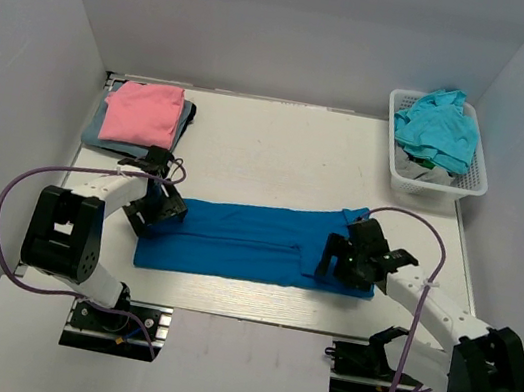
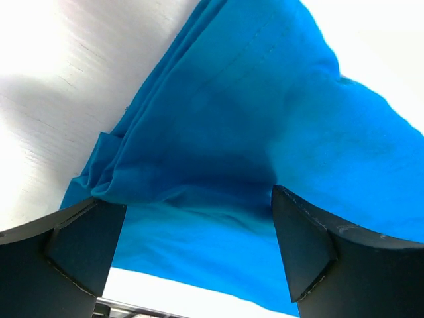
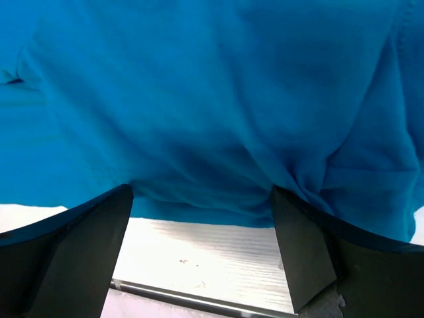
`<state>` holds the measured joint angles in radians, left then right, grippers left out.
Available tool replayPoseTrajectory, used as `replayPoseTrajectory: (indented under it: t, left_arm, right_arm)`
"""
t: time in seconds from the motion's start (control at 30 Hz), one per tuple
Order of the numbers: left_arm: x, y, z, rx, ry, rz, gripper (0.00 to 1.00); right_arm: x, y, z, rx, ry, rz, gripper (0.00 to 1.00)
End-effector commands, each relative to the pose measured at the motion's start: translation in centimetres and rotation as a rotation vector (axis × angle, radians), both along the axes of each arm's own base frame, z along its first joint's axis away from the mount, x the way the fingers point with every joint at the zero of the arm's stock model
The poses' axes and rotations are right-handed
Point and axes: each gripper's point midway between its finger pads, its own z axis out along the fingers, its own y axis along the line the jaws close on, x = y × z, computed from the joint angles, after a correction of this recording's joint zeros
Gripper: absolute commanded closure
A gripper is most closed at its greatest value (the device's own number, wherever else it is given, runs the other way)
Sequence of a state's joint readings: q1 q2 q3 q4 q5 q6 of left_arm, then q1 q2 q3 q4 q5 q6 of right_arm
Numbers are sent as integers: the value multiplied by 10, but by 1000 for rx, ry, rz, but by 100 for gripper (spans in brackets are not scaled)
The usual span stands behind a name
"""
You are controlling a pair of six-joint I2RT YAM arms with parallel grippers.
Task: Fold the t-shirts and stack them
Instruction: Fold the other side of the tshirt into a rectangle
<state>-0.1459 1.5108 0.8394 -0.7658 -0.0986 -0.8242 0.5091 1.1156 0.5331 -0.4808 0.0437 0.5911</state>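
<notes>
Left fingers (image 2: 79, 258) spread wide, nothing pinched; bunched hem of the royal-blue t-shirt (image 1: 253, 245) sits in the gap between them. Right fingers (image 3: 301, 252) likewise apart, low over the shirt's other end, with cloth rumpled between the tips.

- Shirt lies mid-tabletop (image 1: 279, 158) as a long band running left to right, sides apparently folded in lengthwise.
- One arm is at each short end.
- Pink t-shirt (image 1: 143, 110) is folded on a grey-blue t-shirt (image 1: 107, 141) at the far left corner; that reads as the stack.
- Turquoise t-shirt (image 1: 441, 131) is heaped in the white lattice basket (image 1: 434, 184) at far right, not yet folded.

Judgement: the step in hand is taking hold of the band's ends for the crosswise fold. Next, both pairs need to close on all the layers at once. One end then has to be carried over to meet the other, edges squared. After that the bundle goes onto the pink one.
</notes>
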Motion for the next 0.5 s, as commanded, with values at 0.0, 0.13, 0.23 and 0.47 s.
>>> replayPoseTrajectory:
  t: [0.0, 0.13, 0.23, 0.47]
  left_arm:
    - [2, 5, 6, 20, -16, 19, 0]
    - [15, -11, 32, -30, -83, -88, 0]
    - [37, -15, 75, -47, -246, -163, 0]
    - [39, -1, 103, 54, -291, -231, 0]
  right_arm:
    - [-8, -8, -11, -1, 21, -53, 10]
    - [9, -1, 18, 27, -49, -44, 10]
    - [28, 2, 53, 28, -134, -46, 10]
    - [34, 1, 74, 10, -110, -109, 10]
